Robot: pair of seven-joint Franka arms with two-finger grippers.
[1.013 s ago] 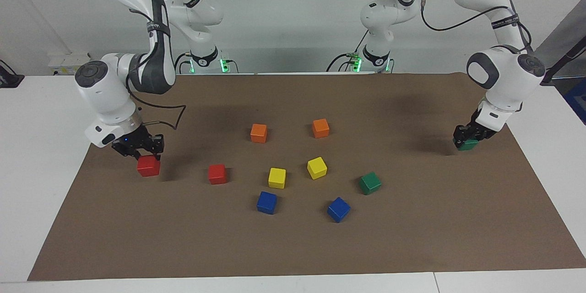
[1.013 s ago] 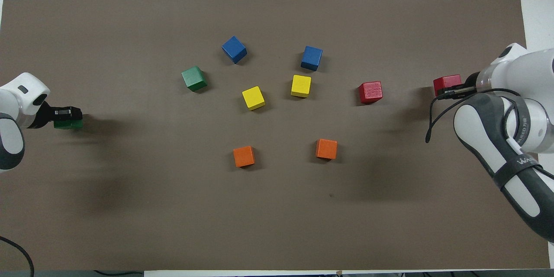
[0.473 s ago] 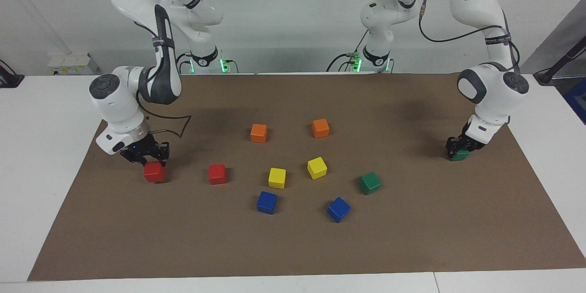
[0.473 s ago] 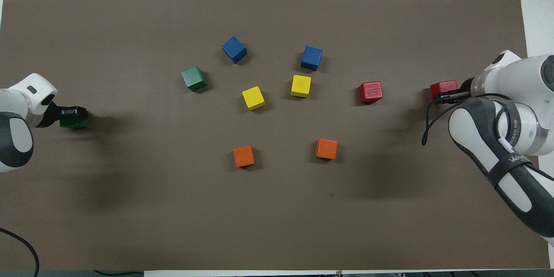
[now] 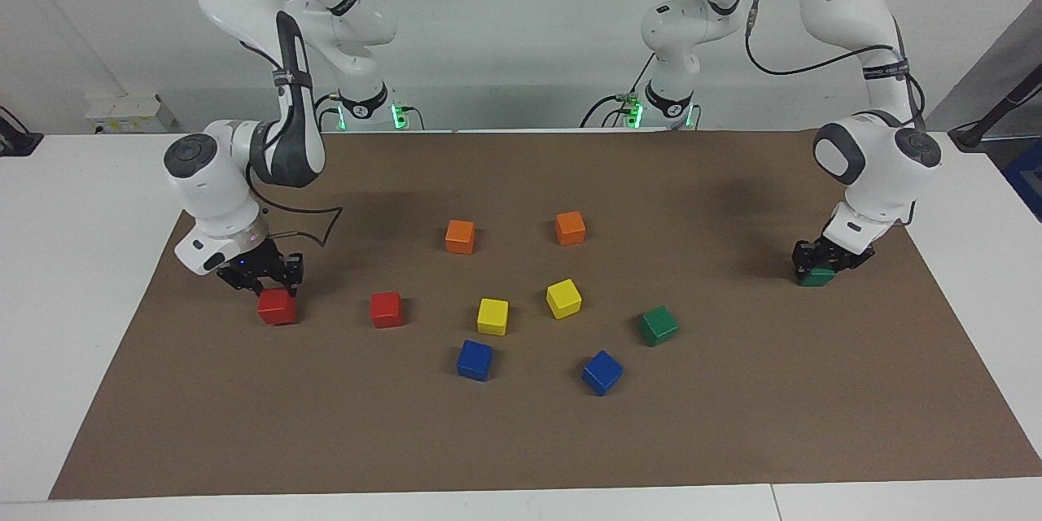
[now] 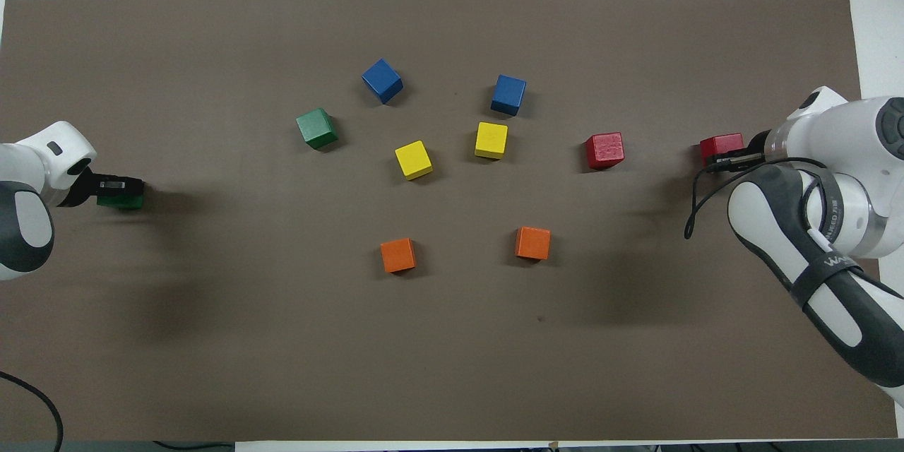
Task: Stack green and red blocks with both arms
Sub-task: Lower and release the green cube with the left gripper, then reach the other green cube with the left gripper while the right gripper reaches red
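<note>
Grippers are both sitting low at the 2 ends of the brown mat (image 5: 733,440), each on a block. Right gripper (image 5: 262,281) is hanging directly over a red cube (image 5: 277,307) at the right arm's end; the cube is showing just below the fingertips, and I cannot tell if the fingers are gripping it or only straddling its top. Left gripper (image 5: 824,263) is wrapping a green cube (image 5: 816,278) at the left arm's end, cube looking mostly covered by the fingers (grip itself not readable either).

Second red cube (image 5: 387,309) is lying flat on the mat beside the first, toward the table's middle, so the right arm is clearly the nearer one. Second green cube (image 5: 658,325) is lying toward the middle from the left gripper and a bit farther from the robots, turned slightly off square to the mat edges. Cubes have no long axis, so only that yaw matters for alignment.

Judging by this, nothing is stacked yet. 2 orange, 2 yellow and 2 blue cubes are cluttering the centre between the targets.
</note>
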